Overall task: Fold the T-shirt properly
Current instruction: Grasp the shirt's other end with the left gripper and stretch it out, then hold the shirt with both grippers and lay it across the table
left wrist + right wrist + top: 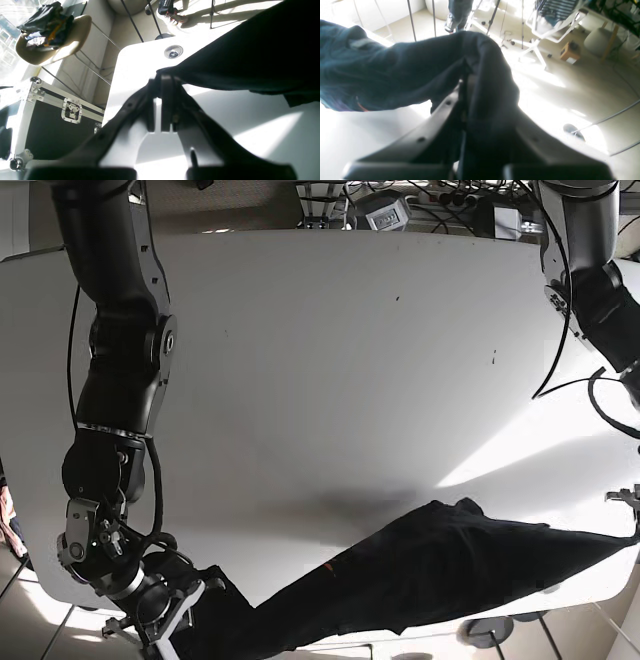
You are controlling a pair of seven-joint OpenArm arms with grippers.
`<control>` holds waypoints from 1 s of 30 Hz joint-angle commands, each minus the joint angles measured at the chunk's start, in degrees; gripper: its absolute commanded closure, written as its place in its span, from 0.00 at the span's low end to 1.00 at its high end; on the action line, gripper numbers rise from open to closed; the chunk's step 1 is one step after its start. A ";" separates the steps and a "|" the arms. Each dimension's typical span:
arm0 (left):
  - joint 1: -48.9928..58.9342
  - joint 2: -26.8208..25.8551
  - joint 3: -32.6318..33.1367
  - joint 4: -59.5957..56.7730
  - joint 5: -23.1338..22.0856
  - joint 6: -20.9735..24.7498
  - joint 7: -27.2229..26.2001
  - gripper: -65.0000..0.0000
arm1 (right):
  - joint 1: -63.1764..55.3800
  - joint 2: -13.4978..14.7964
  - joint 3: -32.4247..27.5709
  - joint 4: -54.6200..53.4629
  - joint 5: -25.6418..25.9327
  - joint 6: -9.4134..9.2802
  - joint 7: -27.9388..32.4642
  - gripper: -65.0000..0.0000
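Note:
A dark T-shirt (430, 570) hangs stretched in a long band over the front edge of the white table (320, 360). My right gripper (165, 612) is at the front left corner, shut on one end of the shirt. In the right wrist view the fabric (402, 72) drapes over the shut fingers (445, 105). My left gripper (158, 85) is shut on a corner of the shirt (250, 55) and holds it above the table. In the base view it sits at the far right edge (628, 505), mostly cut off.
A black flight case (57, 125) and a chair piled with clothes (50, 37) stand beside the table. A round cable grommet (173, 51) is set in the tabletop. Stands, a white chair (552, 22) and a cardboard box (567, 52) are on the floor.

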 commanded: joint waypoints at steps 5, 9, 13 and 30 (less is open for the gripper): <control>11.02 3.11 -6.27 5.78 -0.57 0.40 -1.59 1.00 | -15.04 0.80 3.77 6.39 0.86 -0.02 1.91 0.97; 18.58 5.66 -8.55 7.28 -0.57 0.40 -1.59 1.00 | -28.22 0.63 6.32 9.29 0.95 -0.02 5.52 0.97; 25.26 6.10 -10.05 9.56 -0.57 0.40 -1.42 1.00 | -36.93 0.45 7.99 11.66 1.04 -0.02 6.75 0.97; 40.03 6.10 -13.56 18.62 -0.40 0.40 -1.24 1.00 | -53.89 -7.55 14.85 24.85 0.95 5.30 6.22 0.91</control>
